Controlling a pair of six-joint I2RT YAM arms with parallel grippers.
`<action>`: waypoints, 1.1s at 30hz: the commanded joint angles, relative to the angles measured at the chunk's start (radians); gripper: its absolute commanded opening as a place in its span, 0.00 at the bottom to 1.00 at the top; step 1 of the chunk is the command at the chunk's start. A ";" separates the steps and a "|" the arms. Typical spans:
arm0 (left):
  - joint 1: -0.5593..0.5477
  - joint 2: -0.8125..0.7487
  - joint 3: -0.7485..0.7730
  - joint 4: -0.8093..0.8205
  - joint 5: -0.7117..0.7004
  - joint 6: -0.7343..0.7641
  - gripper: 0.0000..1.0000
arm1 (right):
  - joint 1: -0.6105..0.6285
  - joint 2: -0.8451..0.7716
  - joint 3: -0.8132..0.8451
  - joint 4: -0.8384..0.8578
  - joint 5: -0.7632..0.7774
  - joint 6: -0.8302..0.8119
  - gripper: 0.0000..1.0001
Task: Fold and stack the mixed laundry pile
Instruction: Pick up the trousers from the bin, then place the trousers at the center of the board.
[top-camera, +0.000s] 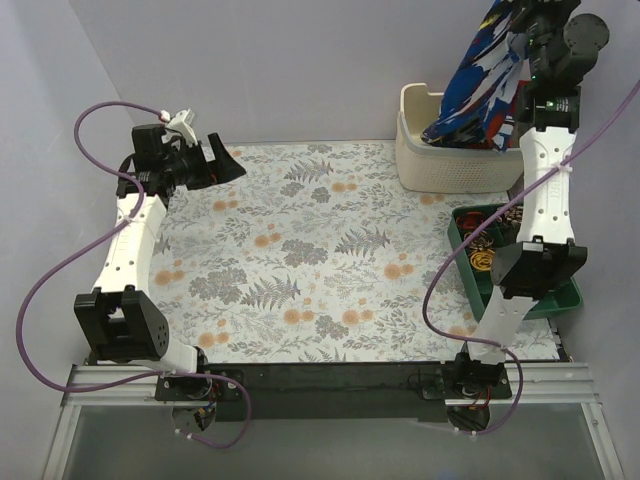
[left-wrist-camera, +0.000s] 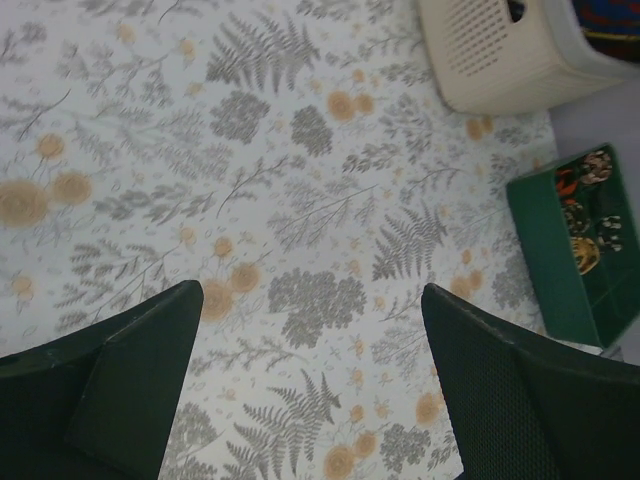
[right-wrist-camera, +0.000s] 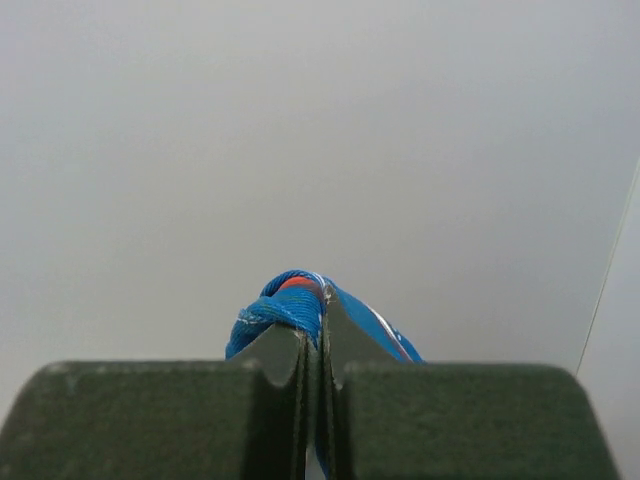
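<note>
The blue garment with white, red and black print (top-camera: 482, 75) hangs from my right gripper (top-camera: 522, 28), held high above the cream basket (top-camera: 440, 170) at the back right, with its lower end inside the basket. In the right wrist view the jaws are shut on a fold of the blue cloth (right-wrist-camera: 290, 305), right gripper (right-wrist-camera: 318, 320). The deep red garment is hidden. My left gripper (top-camera: 228, 165) is open and empty above the far left of the floral table; in its wrist view the left gripper (left-wrist-camera: 312, 300) has both fingers wide apart.
A green tray (top-camera: 470, 270) of coiled items sits at the right edge, in front of the basket; it also shows in the left wrist view (left-wrist-camera: 560, 270), with the basket (left-wrist-camera: 490, 60) behind. The floral cloth (top-camera: 320, 260) covers the table. The right arm stands over the tray.
</note>
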 joint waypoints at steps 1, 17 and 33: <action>-0.009 -0.076 -0.043 0.396 0.227 -0.145 0.90 | 0.007 -0.180 0.062 0.324 0.025 0.064 0.01; -0.707 0.798 0.781 0.937 -0.037 0.237 0.90 | 0.016 -0.272 0.045 0.405 0.004 0.082 0.01; -0.903 1.201 0.985 1.529 -0.400 0.404 0.88 | 0.061 -0.350 0.043 0.517 -0.007 0.263 0.01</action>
